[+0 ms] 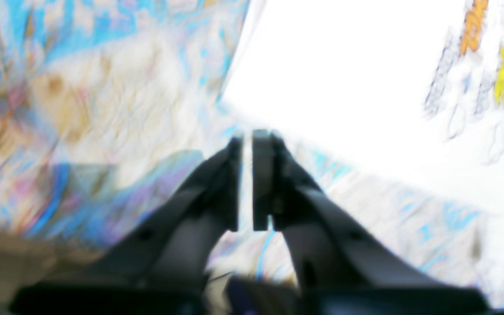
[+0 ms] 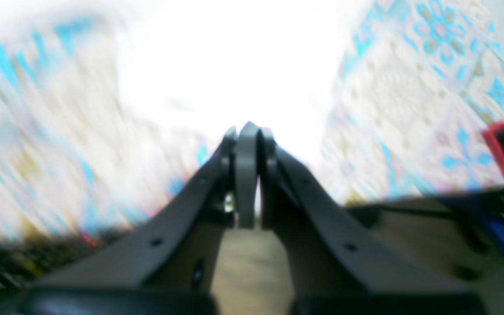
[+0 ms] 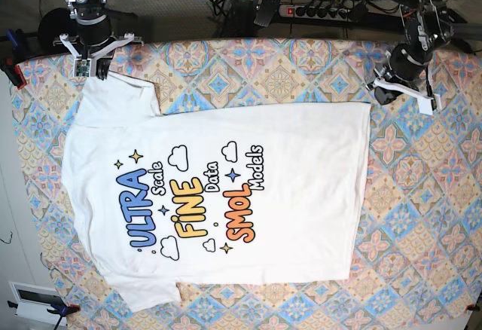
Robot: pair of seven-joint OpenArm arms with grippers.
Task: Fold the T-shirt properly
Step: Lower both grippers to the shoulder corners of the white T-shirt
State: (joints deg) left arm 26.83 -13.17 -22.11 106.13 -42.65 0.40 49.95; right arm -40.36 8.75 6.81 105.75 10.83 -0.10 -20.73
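Left wrist view: your left hand [image 1: 252,144] shows a narrow slit between its fingers with nothing in it, hanging just off the edge of the T-shirt [image 1: 348,87]; whether it counts as released, you cannot tell through the blur.

Right wrist view: your right hand [image 2: 247,131] is clenched, a grey strip between its fingers, white cloth ahead of it.

Base view: the T-shirt lies spread flat, print up, on the tiled-pattern worktop [image 3: 422,217]. Your right hand sits at its upper left sleeve, your left just off its upper right corner.
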